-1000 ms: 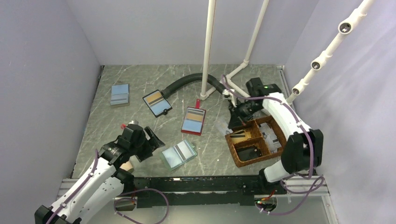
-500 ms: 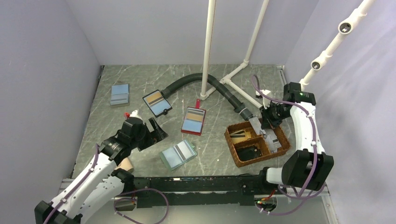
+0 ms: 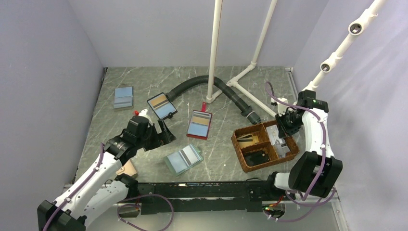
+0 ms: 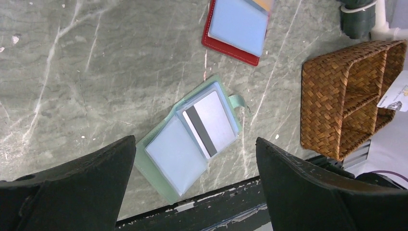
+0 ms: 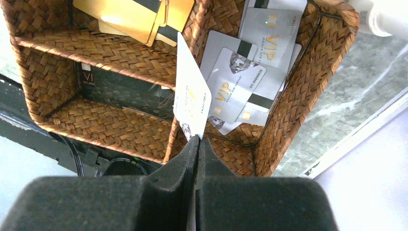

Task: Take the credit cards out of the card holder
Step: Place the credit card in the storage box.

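Observation:
The teal card holder [image 3: 183, 159] lies open on the table, with a pale card with a dark stripe [image 4: 211, 120] in its right sleeve. My left gripper [image 3: 161, 132] hovers to its upper left, open and with nothing in it. In the left wrist view the holder [image 4: 166, 175] shows between the wide-spread fingers of that gripper [image 4: 195, 139]. My right gripper [image 5: 197, 139] is shut on the bottom edge of a white credit card [image 5: 191, 94], held upright over the wicker basket [image 5: 298, 86]. In the top view that gripper [image 3: 284, 126] is above the basket's right side.
The basket [image 3: 236, 143] holds gold cards [image 5: 130, 14], silver VIP cards [image 5: 250, 62] and a dark card [image 5: 120, 89]. A red-edged holder [image 3: 199, 124], a black-edged holder [image 3: 161, 106] and a blue-grey holder [image 3: 123, 97] lie farther back. A black hose [image 3: 192, 84] and white pipes [image 3: 214, 48] stand behind.
My left gripper opened fully and rose away from the teal holder toward the back. My right arm swung right from the basket's far left corner to over its right compartment.

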Available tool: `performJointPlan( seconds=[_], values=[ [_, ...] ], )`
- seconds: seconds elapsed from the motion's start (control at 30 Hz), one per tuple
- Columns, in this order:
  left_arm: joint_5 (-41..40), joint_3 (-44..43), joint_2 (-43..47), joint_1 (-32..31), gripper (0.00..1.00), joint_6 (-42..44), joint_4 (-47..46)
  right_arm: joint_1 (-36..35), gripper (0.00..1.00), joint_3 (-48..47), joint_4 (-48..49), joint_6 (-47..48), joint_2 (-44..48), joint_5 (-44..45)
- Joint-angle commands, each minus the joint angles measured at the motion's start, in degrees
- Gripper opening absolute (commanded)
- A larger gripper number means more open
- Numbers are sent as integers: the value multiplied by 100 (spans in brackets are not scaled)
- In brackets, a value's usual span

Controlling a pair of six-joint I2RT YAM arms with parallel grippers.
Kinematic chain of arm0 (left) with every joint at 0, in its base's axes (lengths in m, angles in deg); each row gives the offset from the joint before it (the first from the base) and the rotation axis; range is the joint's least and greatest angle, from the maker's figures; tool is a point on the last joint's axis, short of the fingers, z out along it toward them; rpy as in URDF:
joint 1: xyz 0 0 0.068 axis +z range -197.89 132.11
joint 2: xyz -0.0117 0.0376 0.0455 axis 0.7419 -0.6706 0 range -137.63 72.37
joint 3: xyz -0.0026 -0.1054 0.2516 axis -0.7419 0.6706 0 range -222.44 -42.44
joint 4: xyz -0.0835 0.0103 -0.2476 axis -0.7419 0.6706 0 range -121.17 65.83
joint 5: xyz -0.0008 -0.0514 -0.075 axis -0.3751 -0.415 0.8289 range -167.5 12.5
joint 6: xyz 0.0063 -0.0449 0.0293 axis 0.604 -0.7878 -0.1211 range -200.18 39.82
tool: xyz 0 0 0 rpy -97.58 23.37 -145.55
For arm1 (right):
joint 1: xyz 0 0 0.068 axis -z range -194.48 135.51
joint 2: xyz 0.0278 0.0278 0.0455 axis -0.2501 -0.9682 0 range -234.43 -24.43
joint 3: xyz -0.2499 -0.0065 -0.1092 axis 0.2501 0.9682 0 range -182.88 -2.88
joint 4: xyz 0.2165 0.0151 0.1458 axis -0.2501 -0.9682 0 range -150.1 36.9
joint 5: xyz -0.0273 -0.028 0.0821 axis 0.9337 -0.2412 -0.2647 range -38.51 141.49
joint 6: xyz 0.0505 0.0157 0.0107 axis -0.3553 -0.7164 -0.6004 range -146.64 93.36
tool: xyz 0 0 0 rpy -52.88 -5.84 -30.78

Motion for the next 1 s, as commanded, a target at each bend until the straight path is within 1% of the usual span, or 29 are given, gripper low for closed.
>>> performJointPlan(
  seconds=[0.0, 0.1, 0.23, 0.5, 0.8, 0.97],
  values=[
    [115, -160, 221, 31, 100, 174, -57, 196, 0, -120, 209, -52, -118, 91],
    [97, -131, 326, 39, 100, 166, 14, 257, 0, -238, 146, -52, -204, -10],
    [121, -87, 431, 48, 100, 174, 56, 274, 0, -264, 153, -6, -318, 90],
    [211, -32, 478, 59, 99, 127, 32, 449, 0, -400, 50, 156, -382, 30],
    [209, 26, 562, 57, 99, 14, 26, 539, 0, -98, 291, 218, -353, 107],
    [278, 106, 625, 59, 99, -92, -37, 542, 0, -18, 288, 284, -440, -32]
  ],
)
